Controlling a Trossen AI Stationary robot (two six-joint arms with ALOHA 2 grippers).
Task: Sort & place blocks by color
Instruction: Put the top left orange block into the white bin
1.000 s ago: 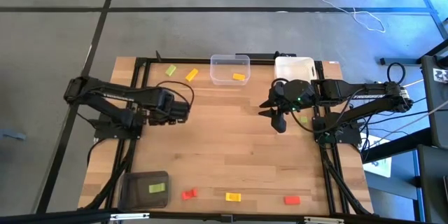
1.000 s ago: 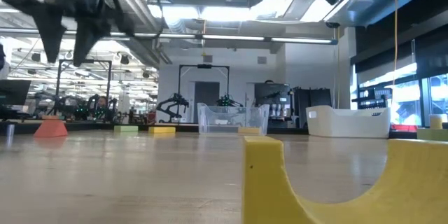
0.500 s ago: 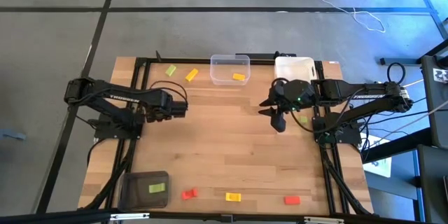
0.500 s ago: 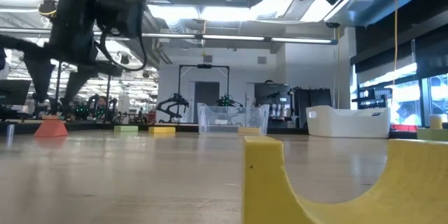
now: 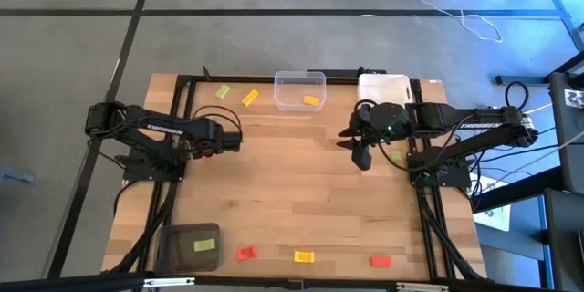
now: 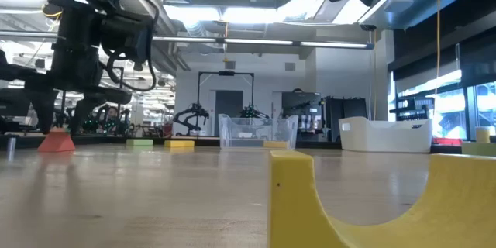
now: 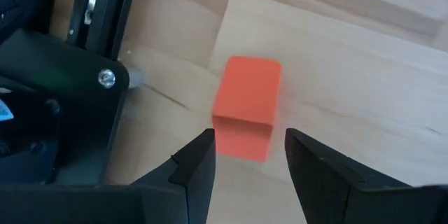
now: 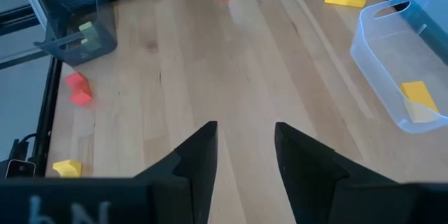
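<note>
Table (image 5: pixel 301 201), wooden, black-framed. Clear bin (image 5: pixel 299 90) at the far edge, taken as landmark; holds one yellow block (image 5: pixel 312 100). White bin (image 5: pixel 383 86) just beside the clear bin toward the right arm. Second yellow block (image 5: pixel 249 98) and a green block (image 5: pixel 223 92) on the table beside the clear bin, toward the left arm. Dark grey bin (image 5: pixel 190 246) at the near corner, well apart from the clear bin, holding a green block (image 5: pixel 206 245). Along the near edge, opposite the clear bin: red block (image 5: pixel 245 253), yellow block (image 5: pixel 304 256), red block (image 5: pixel 380 260). Left gripper (image 7: pixel 243 155) low over the table near its own arm's base, fingers parted, holding nothing; an orange-red block (image 7: pixel 246 106) sits on the wood just beyond the fingertips, apart from them. Right gripper (image 5: pixel 361 158) in the air near the white bin, fingers parted, holding nothing.
</note>
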